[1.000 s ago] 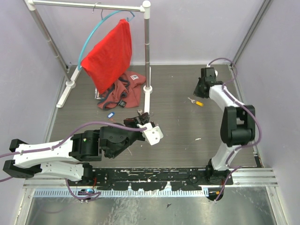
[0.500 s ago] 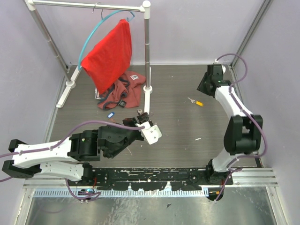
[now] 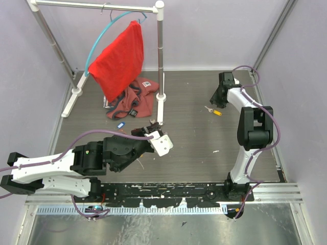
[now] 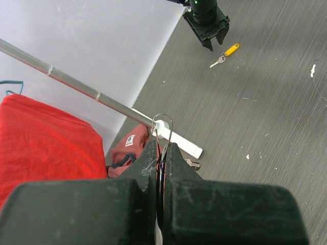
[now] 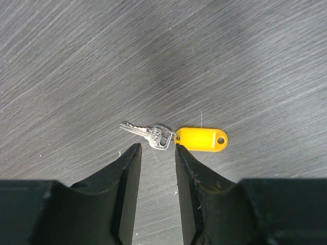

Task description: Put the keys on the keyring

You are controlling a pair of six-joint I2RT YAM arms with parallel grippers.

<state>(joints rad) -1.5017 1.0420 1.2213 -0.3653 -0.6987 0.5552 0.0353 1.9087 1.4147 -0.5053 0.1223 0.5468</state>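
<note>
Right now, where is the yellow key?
In the top view, the yellow-tagged key lies flat at the far right, just beneath the right gripper.

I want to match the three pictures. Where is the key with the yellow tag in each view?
Top external: the yellow-tagged key lies right of centre, in the upper half.
Left wrist: near the top edge, right of centre.
Right wrist: at the centre.
Shared landmark: the right gripper, open and next to the key in every view.

- All views: bright, even, diffuse light.
- Top view: sharp throughout, with faint soft shadows on table (image 3: 194, 138).
- Left wrist view: left gripper (image 4: 162, 153) fingers (image 4: 92, 214) dark and blurred; background sharp.
- Right wrist view: key (image 5: 148, 133) sharp; soft shadow patch above it.
</note>
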